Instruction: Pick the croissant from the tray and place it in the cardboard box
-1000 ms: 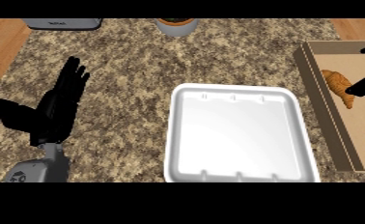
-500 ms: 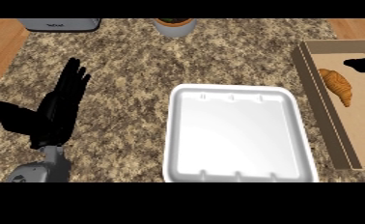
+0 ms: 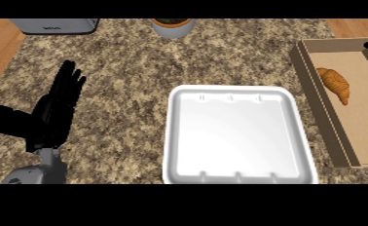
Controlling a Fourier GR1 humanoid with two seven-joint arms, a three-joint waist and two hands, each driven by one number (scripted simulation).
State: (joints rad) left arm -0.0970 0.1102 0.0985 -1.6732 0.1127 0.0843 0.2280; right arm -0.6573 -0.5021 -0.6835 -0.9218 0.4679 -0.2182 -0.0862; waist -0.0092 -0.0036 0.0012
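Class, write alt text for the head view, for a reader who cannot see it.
A croissant lies inside the cardboard box at the view's right edge. The white tray at centre holds nothing, and the left hand rests open at the left, fingers up.

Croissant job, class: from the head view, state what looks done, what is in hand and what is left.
Done: the croissant lies inside the cardboard box, and the white tray holds nothing. In hand: nothing; the left hand rests open at the view's left, and only a dark sliver at the right edge may be the right hand. Left: no part of the task shows as undone.
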